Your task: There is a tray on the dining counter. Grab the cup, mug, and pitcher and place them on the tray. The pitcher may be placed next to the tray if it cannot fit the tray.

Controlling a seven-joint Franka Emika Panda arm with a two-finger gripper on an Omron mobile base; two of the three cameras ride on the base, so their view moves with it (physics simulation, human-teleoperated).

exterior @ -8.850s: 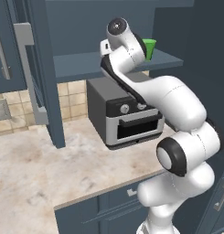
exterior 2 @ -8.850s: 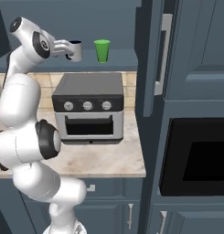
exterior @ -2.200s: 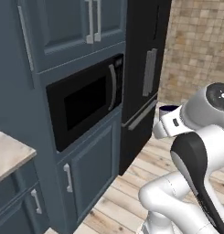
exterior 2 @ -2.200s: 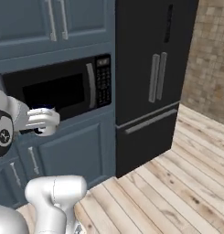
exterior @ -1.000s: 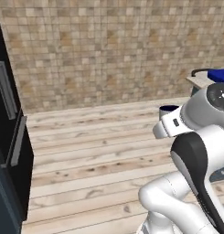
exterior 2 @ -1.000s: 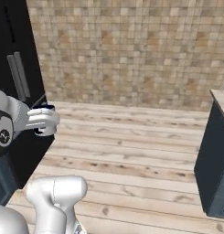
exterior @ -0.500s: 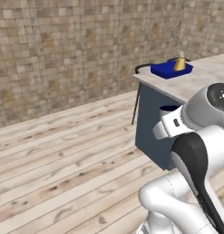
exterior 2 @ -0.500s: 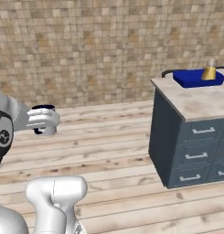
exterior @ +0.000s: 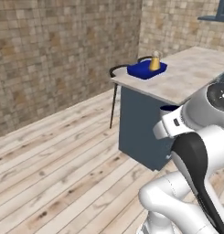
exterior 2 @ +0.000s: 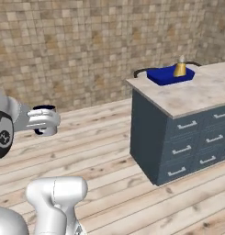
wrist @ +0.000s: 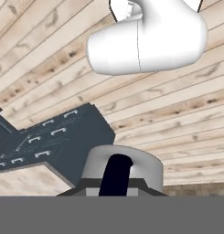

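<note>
Mug [exterior 2: 45, 120] sits clamped in the end effector [exterior 2: 46, 121], above floor.

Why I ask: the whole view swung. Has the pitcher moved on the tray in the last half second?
No. The pitcher still stands at the same end of the tray; only the camera moved.

Marbled stone dining counter [exterior 2: 196, 94]; plank wood floor [exterior 2: 104, 151].

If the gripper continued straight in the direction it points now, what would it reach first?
The gripper, shut on the mug, seems to point downward in the hand view. Beyond the mug, the first thing would probably be the wooden floor. The dining counter lies off to the side, though depth is unclear.
</note>
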